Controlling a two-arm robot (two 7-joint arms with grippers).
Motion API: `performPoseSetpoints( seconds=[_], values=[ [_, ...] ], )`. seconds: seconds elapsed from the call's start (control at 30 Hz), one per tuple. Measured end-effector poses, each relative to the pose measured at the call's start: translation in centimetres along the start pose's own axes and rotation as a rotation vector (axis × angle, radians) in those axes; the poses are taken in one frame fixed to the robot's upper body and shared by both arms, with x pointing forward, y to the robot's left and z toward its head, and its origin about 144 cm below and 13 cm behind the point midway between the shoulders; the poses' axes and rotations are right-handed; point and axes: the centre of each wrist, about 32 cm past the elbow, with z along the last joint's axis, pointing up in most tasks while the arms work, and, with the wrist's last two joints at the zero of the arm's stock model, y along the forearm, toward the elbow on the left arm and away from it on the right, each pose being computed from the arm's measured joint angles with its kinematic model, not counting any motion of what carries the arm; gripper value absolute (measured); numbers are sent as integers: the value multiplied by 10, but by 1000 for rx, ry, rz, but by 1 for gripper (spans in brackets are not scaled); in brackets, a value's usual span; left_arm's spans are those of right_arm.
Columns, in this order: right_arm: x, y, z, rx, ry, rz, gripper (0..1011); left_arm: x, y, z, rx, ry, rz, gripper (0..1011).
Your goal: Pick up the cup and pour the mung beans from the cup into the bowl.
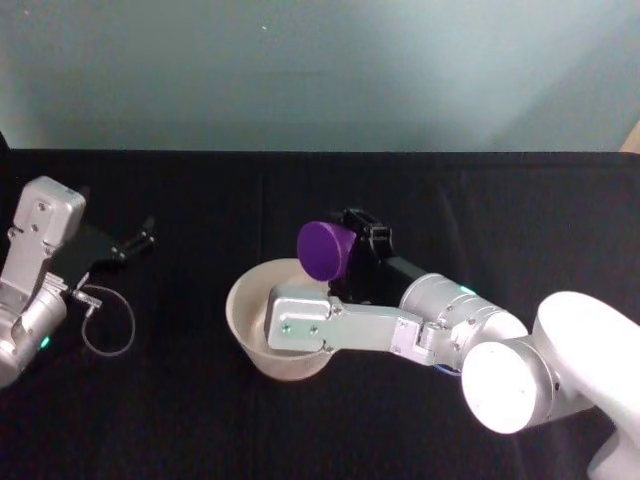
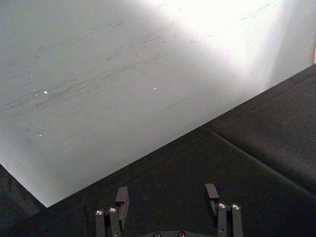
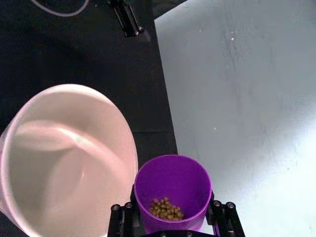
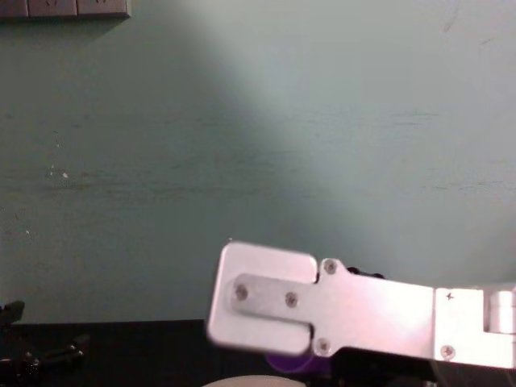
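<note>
Head view, one cup, one bowl

Bowl partly behind right arm

A black cloth covers the table. A thin wire loop hangs from the left arm at nine o'clock. A pale wall stands at twelve.

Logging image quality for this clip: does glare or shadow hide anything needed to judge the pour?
No. Left wrist view: strong glare whitens the wall beyond the open left gripper, parked over black cloth. Right wrist view: uneven light, the mung beans show clearly inside the cup held by the right gripper; soft sheen on the bowl wall. Chest view: the wall's left side is shaded.
</note>
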Motion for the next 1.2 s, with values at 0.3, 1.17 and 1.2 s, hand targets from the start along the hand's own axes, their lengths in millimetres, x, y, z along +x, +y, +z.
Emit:
performPoseSetpoints(
  seconds=[0.3,1.17,1.2],
  values=[
    [-5,0,10,-7,-69,-8,729,0,0,0,0,0,0,1000],
    [-20,-2,32,-65,-304,-33,729,0,0,0,0,0,0,1000],
    [-21,-2,33,-67,-309,-33,729,0,0,0,0,0,0,1000]
  ],
)
